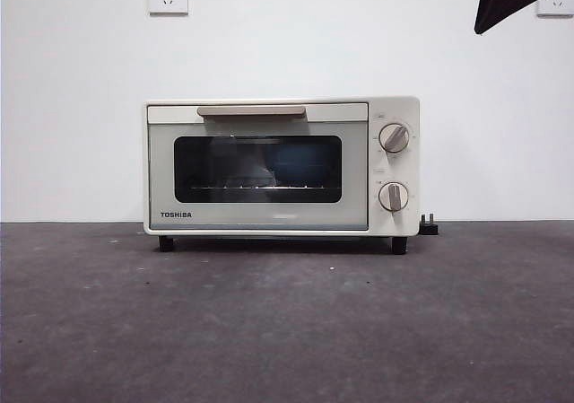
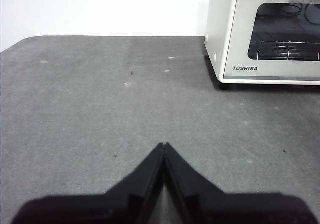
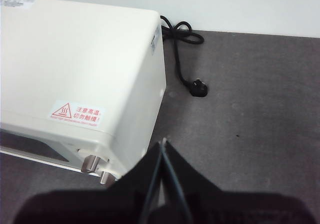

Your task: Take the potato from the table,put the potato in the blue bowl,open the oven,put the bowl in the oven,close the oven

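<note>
Oven (image 1: pixel 282 167) shut on counter (image 1: pixel 287 331); blue shape dimly behind its glass. Left gripper (image 2: pixel 164 145) low over bare counter, fingers pressed together; right gripper (image 3: pixel 163 142) above oven's knob end, fingers pressed together.

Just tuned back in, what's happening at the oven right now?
Nothing is being handled at this moment. The Toshiba toaster oven stands on the table with its door shut, and something blue shows dimly behind the dark glass; what it is cannot be told. No potato is in sight. The left gripper hovers over bare table near the oven's front corner, fingers together and empty. The right gripper hangs above the oven's knob end, also closed and empty. The unplugged power plug lies on the table beside the oven.
</note>
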Robot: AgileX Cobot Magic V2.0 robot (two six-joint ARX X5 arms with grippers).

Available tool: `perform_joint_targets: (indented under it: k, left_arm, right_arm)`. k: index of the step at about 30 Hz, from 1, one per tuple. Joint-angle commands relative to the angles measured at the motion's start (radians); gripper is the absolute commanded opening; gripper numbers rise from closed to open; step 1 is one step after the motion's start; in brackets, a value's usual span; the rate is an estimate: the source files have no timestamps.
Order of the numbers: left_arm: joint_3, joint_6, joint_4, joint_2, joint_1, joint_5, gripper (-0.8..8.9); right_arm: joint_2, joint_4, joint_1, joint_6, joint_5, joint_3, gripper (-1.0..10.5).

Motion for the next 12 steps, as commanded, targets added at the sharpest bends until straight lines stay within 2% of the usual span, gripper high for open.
perform_joint_targets:
  k: [1, 6, 9, 12]
  left_arm:
    - [-0.010, -0.007, 0.008, 0.000, 0.002, 0.003, -0.04]
    - [-0.010, -0.007, 0.008, 0.000, 0.002, 0.004, -0.04]
    - [-0.010, -0.007, 0.008, 0.000, 0.002, 0.003, -0.04]
    - [-0.010, -0.007, 0.008, 0.000, 0.002, 0.004, -0.04]
  right_arm:
    - [0.007, 0.006, -0.001, -0.005, -0.002, -0.006, 0.0]
    - [0.000, 0.002, -0.006, -0.005, 0.001, -0.006, 0.0]
    - [-0.060, -0.011, -0.011, -0.006, 0.097, -0.006, 0.0]
    - [-0.127, -0.030, 0.000, -0.017, 0.111, -0.006, 0.0]
